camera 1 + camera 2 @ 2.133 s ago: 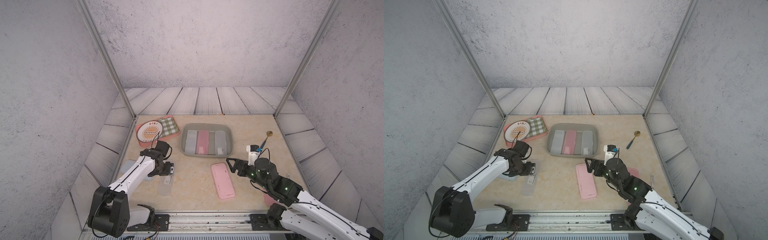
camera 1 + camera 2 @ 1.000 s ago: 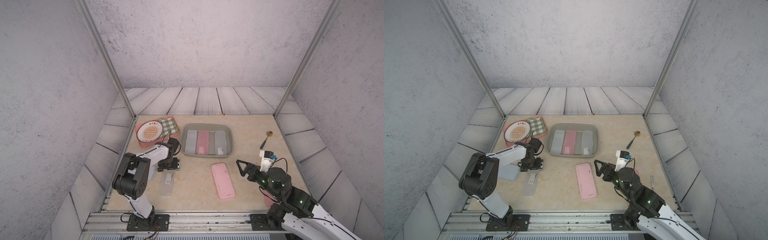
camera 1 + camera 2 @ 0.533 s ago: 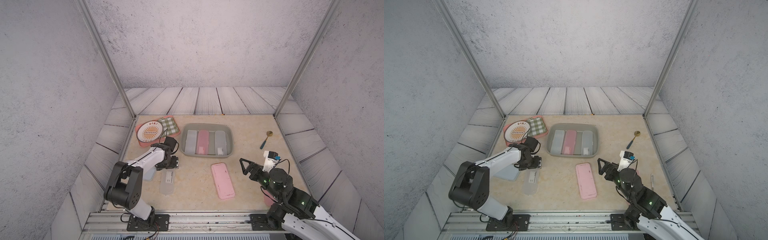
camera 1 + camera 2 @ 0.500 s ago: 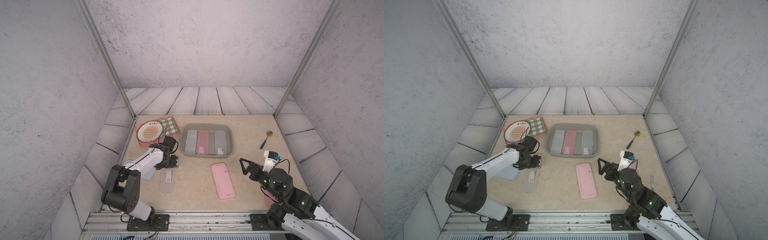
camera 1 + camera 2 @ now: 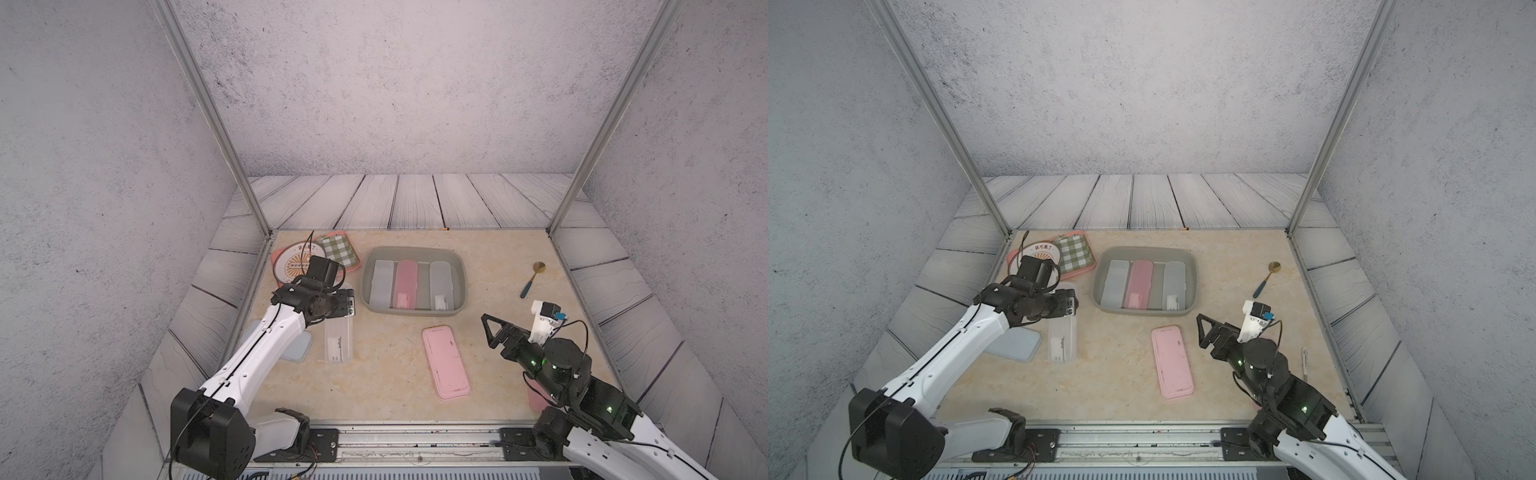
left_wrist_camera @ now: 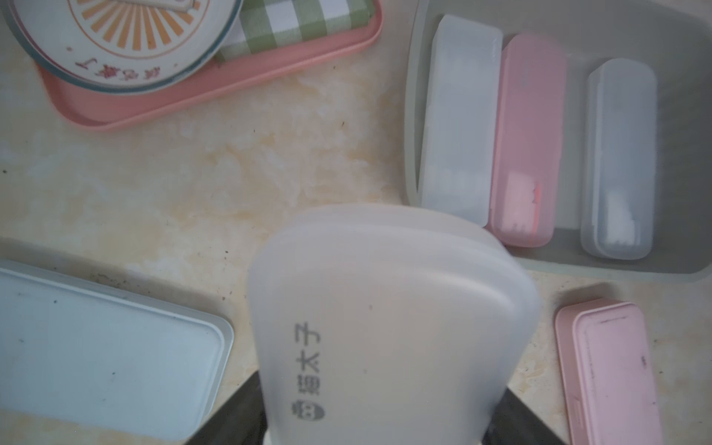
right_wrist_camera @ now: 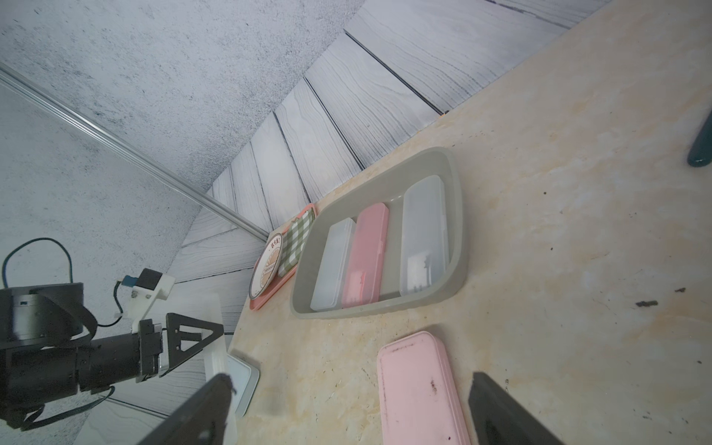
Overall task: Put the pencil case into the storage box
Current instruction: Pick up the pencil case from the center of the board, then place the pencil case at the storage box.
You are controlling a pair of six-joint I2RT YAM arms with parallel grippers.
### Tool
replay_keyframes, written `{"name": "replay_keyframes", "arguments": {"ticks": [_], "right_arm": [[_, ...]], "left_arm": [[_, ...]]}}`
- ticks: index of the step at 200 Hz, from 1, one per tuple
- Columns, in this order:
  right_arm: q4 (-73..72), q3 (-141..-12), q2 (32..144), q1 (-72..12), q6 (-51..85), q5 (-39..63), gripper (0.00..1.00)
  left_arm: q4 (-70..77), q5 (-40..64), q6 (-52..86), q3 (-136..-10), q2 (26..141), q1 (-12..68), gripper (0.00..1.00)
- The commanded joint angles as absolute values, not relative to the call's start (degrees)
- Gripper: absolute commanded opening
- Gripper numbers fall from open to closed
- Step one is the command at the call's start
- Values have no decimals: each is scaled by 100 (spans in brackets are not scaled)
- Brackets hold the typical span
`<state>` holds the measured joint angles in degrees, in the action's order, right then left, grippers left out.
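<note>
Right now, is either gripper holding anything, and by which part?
The left gripper clamps the translucent plastic pencil case across its width near its far end; the right gripper is open, empty.

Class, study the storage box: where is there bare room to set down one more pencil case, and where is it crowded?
Inside the storage box, a bare strip lies between the pink case and the grey case. Bare table lies between box and spoon. Crowded: the white case sits against the pink one.
</note>
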<state>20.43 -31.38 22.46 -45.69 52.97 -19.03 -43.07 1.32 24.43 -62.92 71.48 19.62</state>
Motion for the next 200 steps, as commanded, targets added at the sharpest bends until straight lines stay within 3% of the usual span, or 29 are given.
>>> {"name": "replay_keyframes", "arguments": {"ticks": [1, 72, 131, 200], "right_arm": [[2125, -3149, 1983, -4572, 5341, -1934, 97], [2551, -3044, 1506, -4570, 5427, -2078, 97], [2451, -2947, 1649, -4570, 5520, -1969, 97], [2541, -3064, 1780, -4570, 5598, -1948, 97]], "left_arm": [[-4411, 189, 2471, -6520, 7116, 1925, 31], [-4228, 206, 2883, -7705, 7774, 2382, 29], [-2769, 299, 3553, -9038, 9731, 3423, 30], [-1684, 246, 3794, -10325, 11913, 3612, 30]]}}
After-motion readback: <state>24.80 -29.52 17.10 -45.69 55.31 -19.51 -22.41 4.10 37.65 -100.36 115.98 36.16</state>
